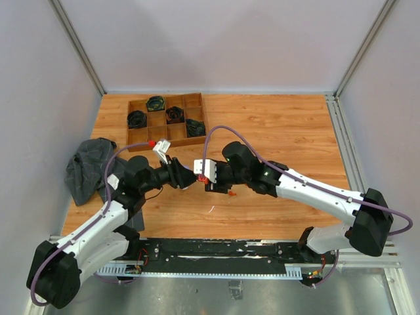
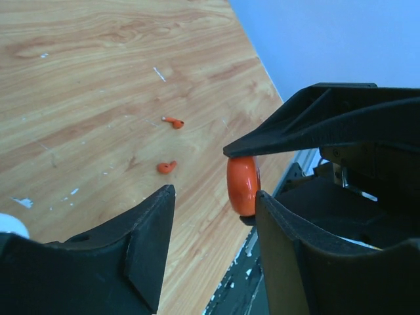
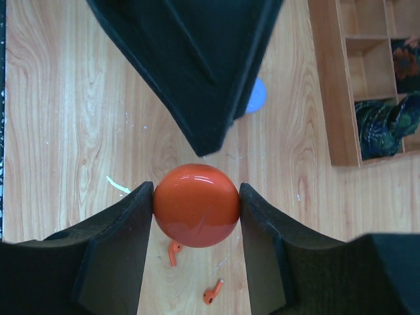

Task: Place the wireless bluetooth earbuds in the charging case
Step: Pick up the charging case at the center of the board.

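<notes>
The orange charging case [image 2: 243, 186] is being pinched across its width by the right gripper [image 3: 197, 200] at the centre of the right wrist frame. The left gripper [image 2: 213, 197] is being closed on it, so the seemingly shut case is being put at risk of twisting out if the lid is pried off-centre. The two orange earbuds [image 3: 174, 252] are being shown loose on the table [image 1: 282, 131], at lower centre, and dark bundles [image 1: 137, 119] are being kept in four compartments of the wooden tray [image 1: 138, 136], upper left in the top frame.
</notes>
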Robot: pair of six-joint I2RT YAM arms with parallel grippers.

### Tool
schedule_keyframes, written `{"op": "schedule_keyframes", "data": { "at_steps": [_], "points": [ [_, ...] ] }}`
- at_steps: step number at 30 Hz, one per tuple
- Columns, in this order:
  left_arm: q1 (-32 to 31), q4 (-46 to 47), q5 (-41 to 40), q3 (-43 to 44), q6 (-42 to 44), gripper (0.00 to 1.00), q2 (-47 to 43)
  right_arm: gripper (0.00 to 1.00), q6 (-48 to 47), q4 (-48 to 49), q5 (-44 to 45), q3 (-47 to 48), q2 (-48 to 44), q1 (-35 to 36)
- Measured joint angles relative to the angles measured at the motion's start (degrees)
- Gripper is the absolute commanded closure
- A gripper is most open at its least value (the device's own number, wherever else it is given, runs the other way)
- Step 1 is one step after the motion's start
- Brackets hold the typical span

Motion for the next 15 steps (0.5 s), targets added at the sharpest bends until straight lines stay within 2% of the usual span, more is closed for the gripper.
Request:
{"op": "schedule_keyframes", "data": {
  "at_steps": [15],
  "points": [
    [-0.1,5.9,8.2,0.0,-3.2,0.56,5.3,0.61,-8.0,0.2,1.2,0.0,0.2,4.3]
  ]
}}
